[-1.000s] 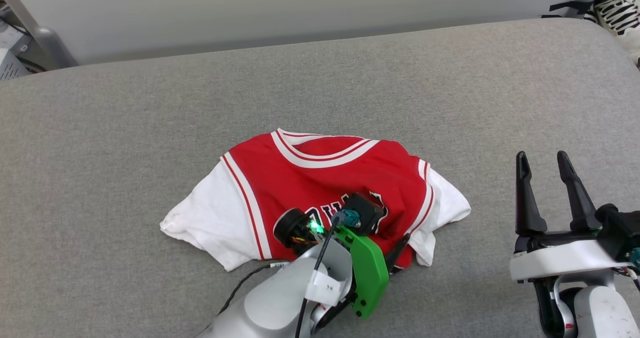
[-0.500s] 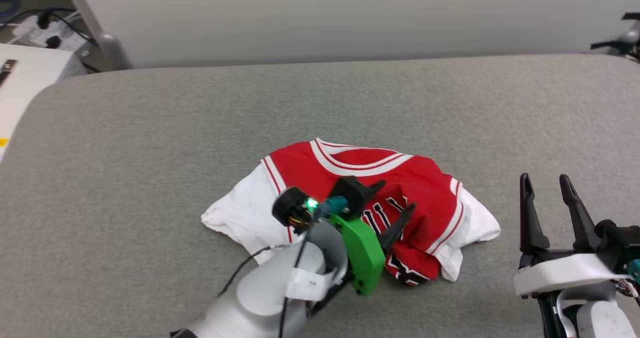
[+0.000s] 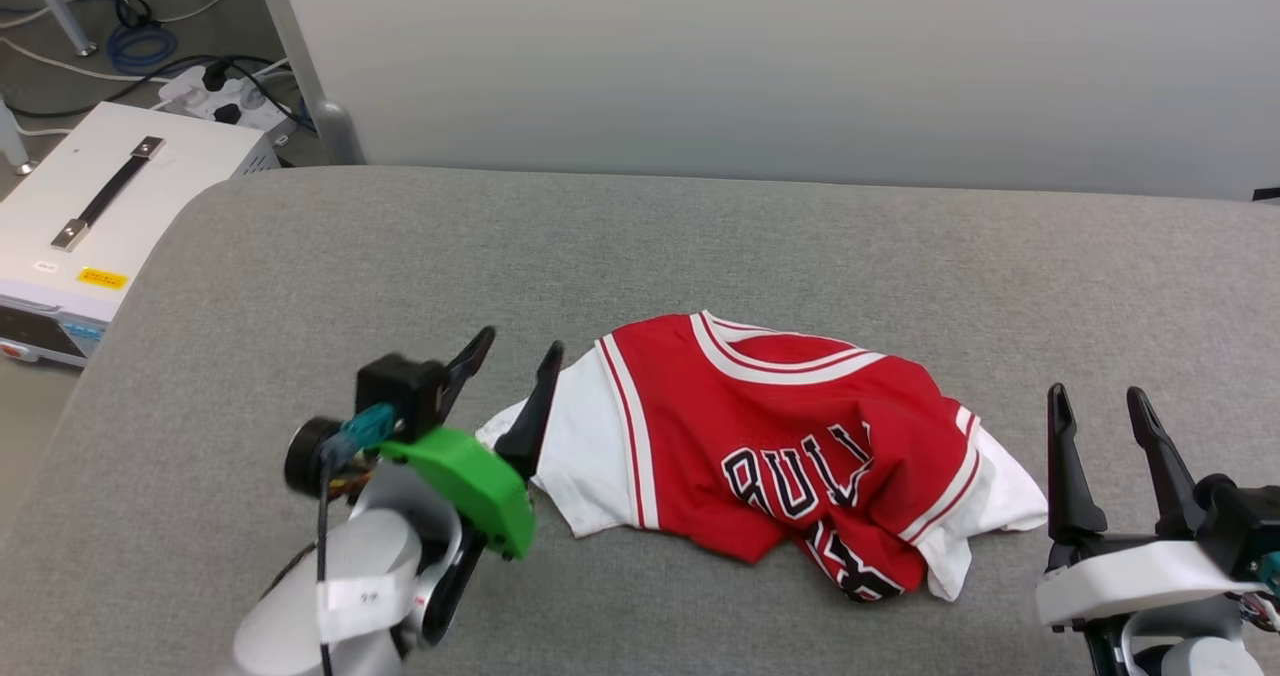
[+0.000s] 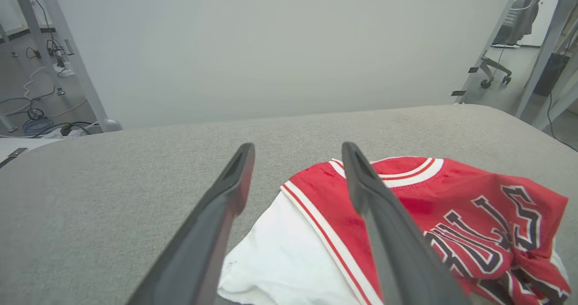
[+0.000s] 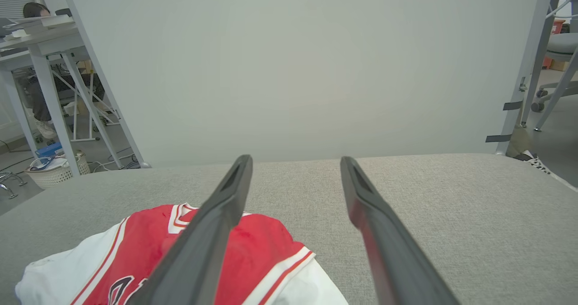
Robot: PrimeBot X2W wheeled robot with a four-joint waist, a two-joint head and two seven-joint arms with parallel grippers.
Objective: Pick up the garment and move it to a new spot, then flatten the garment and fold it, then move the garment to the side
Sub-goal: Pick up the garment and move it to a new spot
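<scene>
Left gripper (image 3: 521,344): fingers spread apart, nothing held. The garment (image 3: 790,426) lies crumpled just beside its right-hand finger, white sleeve nearest; contact with that finger cannot be determined. In the left wrist view, the sleeve lies below the gap between the fingers, and the red body with "BULLS" lettering lies past the right-hand finger. Right gripper (image 3: 1095,393): fingers likewise spread and empty, standing just beside the garment's other sleeve, apart from it. The garment rests on the grey padded surface (image 3: 700,236). A white box (image 3: 110,206) stands off that surface, well beyond the left gripper's left-hand finger.
</scene>
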